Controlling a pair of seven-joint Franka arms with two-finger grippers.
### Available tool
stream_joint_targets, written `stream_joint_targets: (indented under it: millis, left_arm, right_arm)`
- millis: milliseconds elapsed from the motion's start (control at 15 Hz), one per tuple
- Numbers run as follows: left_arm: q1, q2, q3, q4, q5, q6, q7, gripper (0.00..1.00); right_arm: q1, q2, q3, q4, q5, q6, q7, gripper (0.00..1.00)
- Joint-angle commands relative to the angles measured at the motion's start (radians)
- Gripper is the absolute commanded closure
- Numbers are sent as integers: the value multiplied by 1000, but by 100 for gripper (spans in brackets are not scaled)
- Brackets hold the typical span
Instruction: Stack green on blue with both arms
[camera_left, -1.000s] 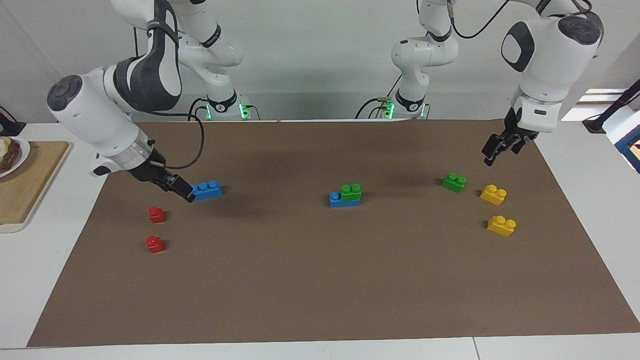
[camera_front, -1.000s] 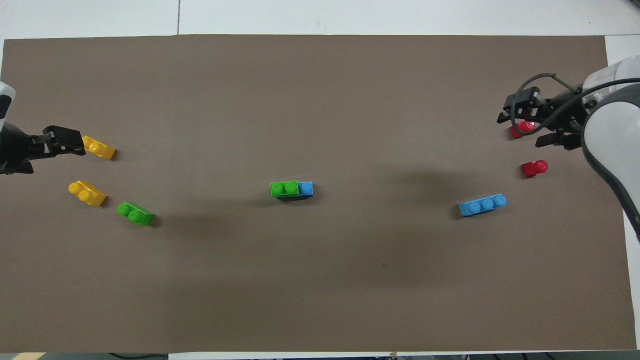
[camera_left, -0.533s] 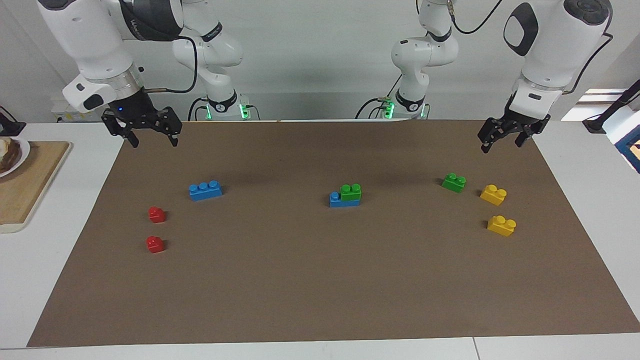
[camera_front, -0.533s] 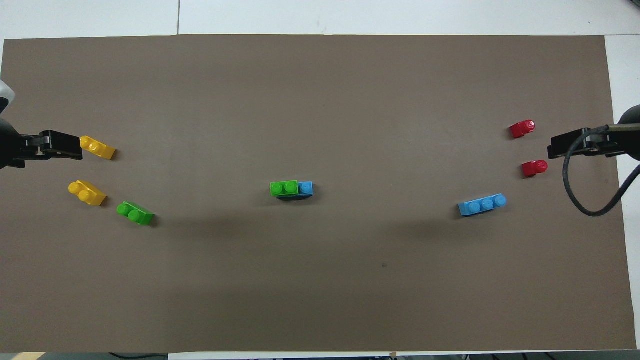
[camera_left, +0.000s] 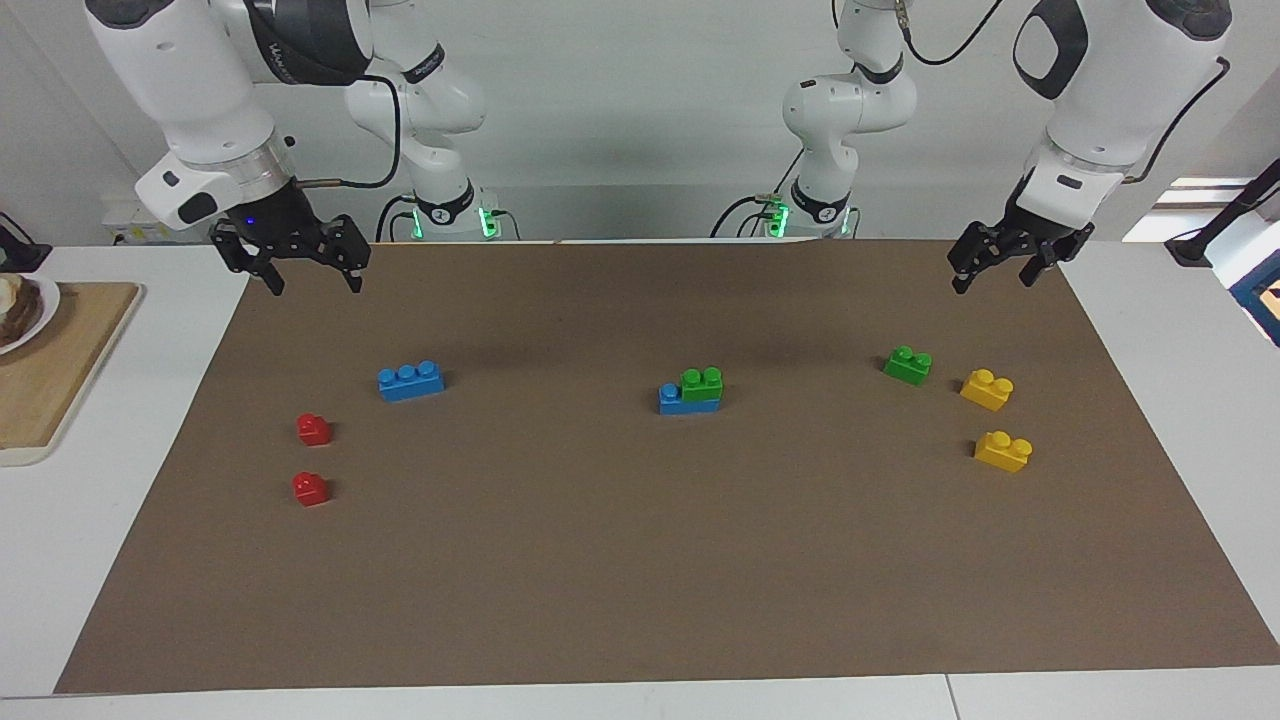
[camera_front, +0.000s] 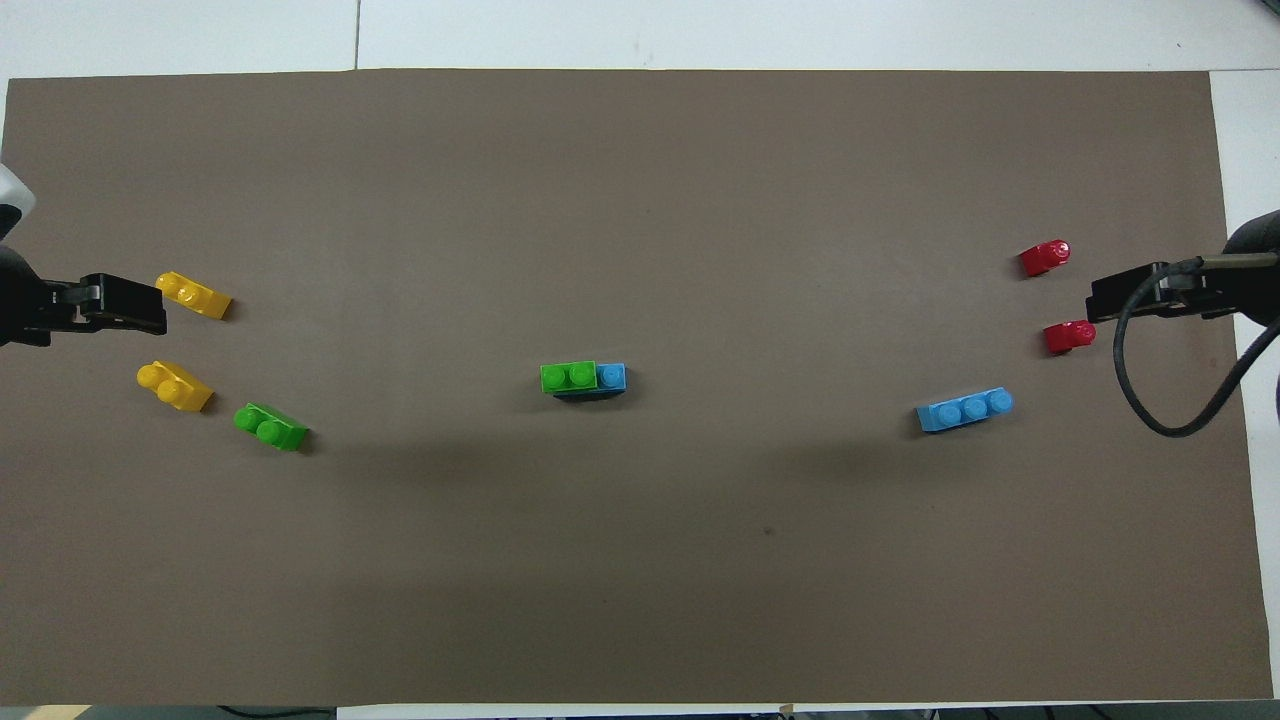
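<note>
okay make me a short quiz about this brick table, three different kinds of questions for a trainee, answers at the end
1. True or false: a green brick already sits on the blue brick at the mat's middle.
2. Which colour has only single-stud bricks? A) yellow B) red C) green
3. Fill in: the loose blue brick lies toward the ___ arm's end of the table.

Key:
1. True; it covers two studs, leaving one bare.
2. B; see the red bricks.
3. Right. The right gripper and left gripper both hang empty, fingers open; the loose green brick lies untouched.
</note>
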Motion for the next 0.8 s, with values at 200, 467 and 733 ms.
stream_joint_targets:
  millis: [200,467,733]
  left_arm:
    - [8,20,5,45,-38,-31,10,0]
    - [7,18,7,45,-35,-31,10,0]
    - [7,18,7,45,-34,-31,8,0]
  right_arm:
    - [1,-4,1,-9,-24,-11,-16,0]
    - [1,-7,1,-14,-23,-11,-16,0]
    - [1,-9,1,-14,-21,-13,-15,0]
